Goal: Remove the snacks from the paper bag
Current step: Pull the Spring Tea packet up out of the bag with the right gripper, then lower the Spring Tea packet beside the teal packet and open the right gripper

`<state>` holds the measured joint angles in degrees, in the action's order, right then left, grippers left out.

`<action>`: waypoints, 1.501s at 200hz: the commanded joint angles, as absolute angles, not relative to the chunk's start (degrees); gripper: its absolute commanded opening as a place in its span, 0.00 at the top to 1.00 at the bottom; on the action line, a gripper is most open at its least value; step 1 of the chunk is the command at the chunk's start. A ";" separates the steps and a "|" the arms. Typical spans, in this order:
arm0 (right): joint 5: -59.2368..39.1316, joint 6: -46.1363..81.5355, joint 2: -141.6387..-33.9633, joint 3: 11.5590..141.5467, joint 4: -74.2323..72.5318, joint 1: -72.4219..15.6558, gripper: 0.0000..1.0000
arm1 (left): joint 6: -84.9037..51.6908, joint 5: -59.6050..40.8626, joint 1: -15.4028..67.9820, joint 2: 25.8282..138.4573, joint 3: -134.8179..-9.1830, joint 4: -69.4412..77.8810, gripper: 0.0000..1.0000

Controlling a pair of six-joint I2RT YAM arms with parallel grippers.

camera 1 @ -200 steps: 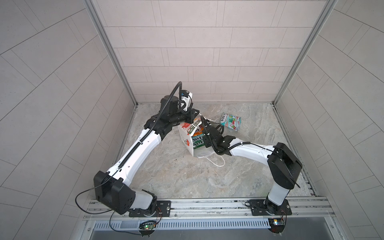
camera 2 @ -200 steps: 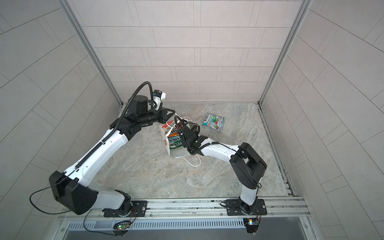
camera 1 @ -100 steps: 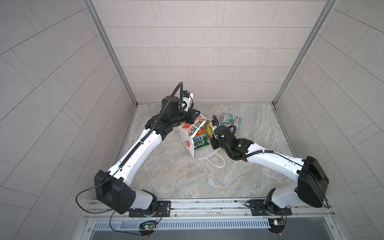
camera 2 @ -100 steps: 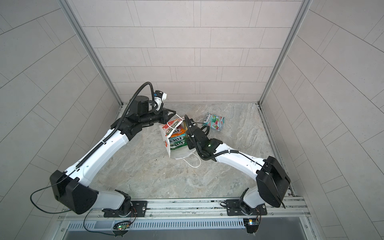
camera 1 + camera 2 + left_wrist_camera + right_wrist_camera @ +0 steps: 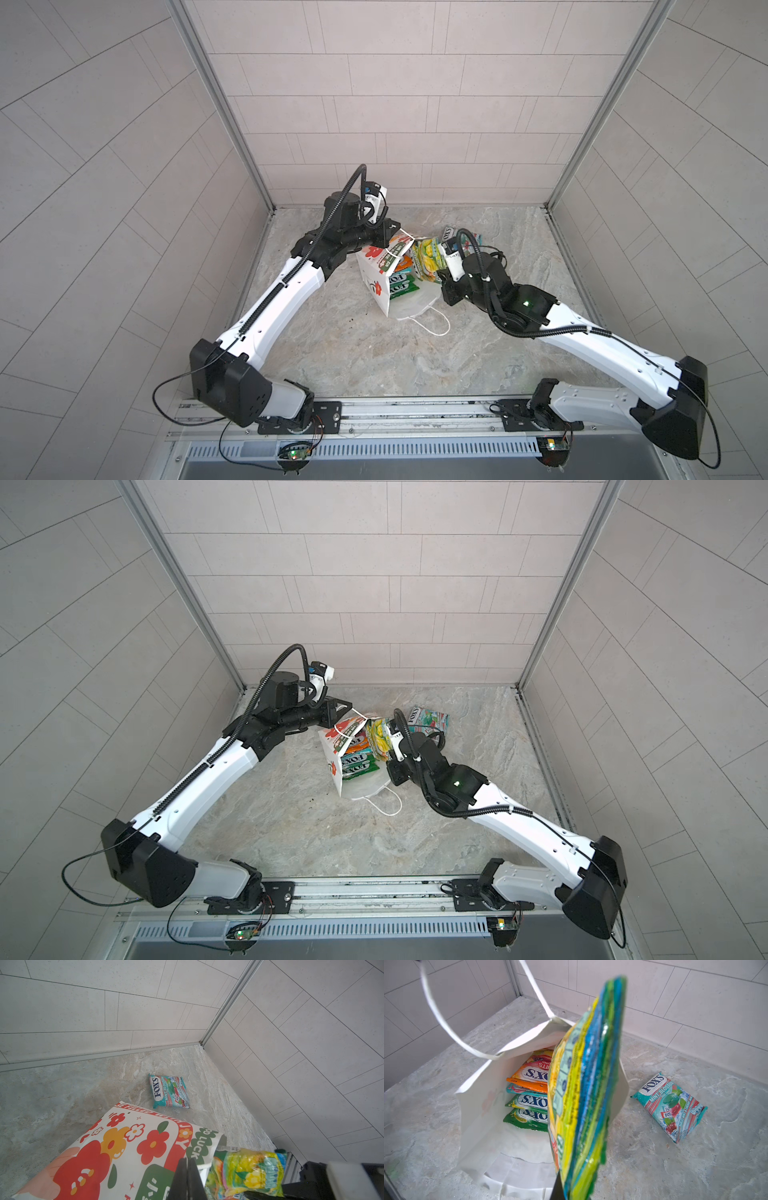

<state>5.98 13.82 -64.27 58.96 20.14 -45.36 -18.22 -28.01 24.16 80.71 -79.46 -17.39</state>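
The white paper bag leans on the floor with its mouth toward my right arm. My left gripper is shut on its upper cord handle and keeps the mouth wide. My right gripper is shut on a green-yellow snack packet, which hangs just outside the bag's mouth. Several snacks stay stacked inside: an orange one, a teal edge, and two green ones. One teal snack lies on the floor behind the bag.
The bag's other cord handle loops on the marble floor in front of it. Tiled walls close the cell at the back and both sides. A metal rail with both arm bases runs along the front.
My right gripper has drawn back out of the bag toward the right, bringing the green-yellow packet with it. The left gripper has held the handle almost still.
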 commanded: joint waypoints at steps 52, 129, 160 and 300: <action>17.38 10.45 -47.88 57.30 25.26 -45.08 1.00 | -18.12 -27.60 24.08 80.54 -79.02 -16.52 1.00; 22.79 13.71 -43.44 56.14 30.14 -33.76 1.00 | -18.19 -27.77 24.09 80.66 -79.03 -16.48 1.00; 9.26 14.55 -47.03 55.29 30.07 -21.24 1.00 | -17.98 -27.59 24.14 80.60 -79.01 -16.52 1.00; -18.68 17.62 -79.01 56.93 11.34 5.91 1.00 | -17.75 -27.68 24.08 81.14 -78.81 -16.39 1.00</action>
